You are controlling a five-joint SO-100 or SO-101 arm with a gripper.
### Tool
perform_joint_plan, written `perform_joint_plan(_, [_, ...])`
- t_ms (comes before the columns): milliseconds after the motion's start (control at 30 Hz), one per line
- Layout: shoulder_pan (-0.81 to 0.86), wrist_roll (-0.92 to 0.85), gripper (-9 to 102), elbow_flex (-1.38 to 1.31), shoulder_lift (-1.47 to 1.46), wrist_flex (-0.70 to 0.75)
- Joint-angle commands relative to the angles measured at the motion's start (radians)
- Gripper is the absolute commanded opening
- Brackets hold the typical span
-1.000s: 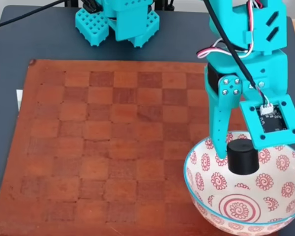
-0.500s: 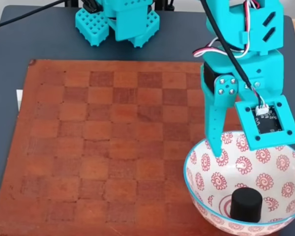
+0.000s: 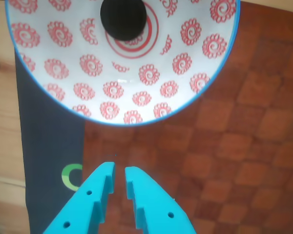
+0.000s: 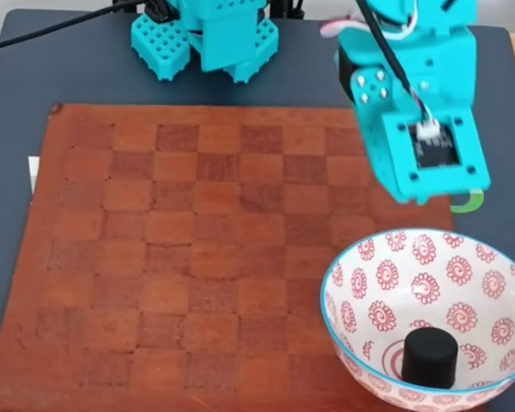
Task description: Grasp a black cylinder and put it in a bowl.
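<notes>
The black cylinder [image 4: 429, 359] stands upright on the floor of the white bowl [image 4: 386, 283] with red spiral flowers, at the lower right of the fixed view. From the wrist view the cylinder [image 3: 123, 18] sits over the bowl's [image 3: 136, 87] central red spiral. My teal gripper [image 3: 119, 168] is pulled back from the bowl's rim, above the board, its two fingers almost together with nothing between them. In the fixed view the arm's wrist housing [image 4: 416, 129] hangs above and behind the bowl and hides the fingers.
A brown checkerboard mat [image 4: 197, 240] covers most of the dark table [image 4: 17, 129]. The arm's teal base [image 4: 206, 34] stands at the back edge. A green ring mark [image 3: 71, 176] lies on the dark surface beside the mat. Light wood [image 3: 5, 122] borders the table.
The cylinder dropped from the gripper into the bowl and now rests there. The arm then lifted and drew back from the bowl toward its base.
</notes>
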Motion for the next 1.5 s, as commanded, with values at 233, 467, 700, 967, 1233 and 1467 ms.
perform_joint_plan(233, [-0.008, 0.078, 0, 0.472, 0.437, -0.005])
perform_joint_plan(467, [0.029, 0.078, 0, 0.782, 0.683, -0.008])
perform_joint_plan(700, [0.130, 0.078, 0, 1.025, 0.874, -0.014])
perform_joint_plan(967, [0.256, 0.074, 0, 1.266, 1.040, -0.044])
perform_joint_plan(1233, [0.285, 0.077, 0, 1.474, 1.197, -0.196])
perform_joint_plan(1467, [0.275, 0.077, 0, 1.634, 1.327, -0.365])
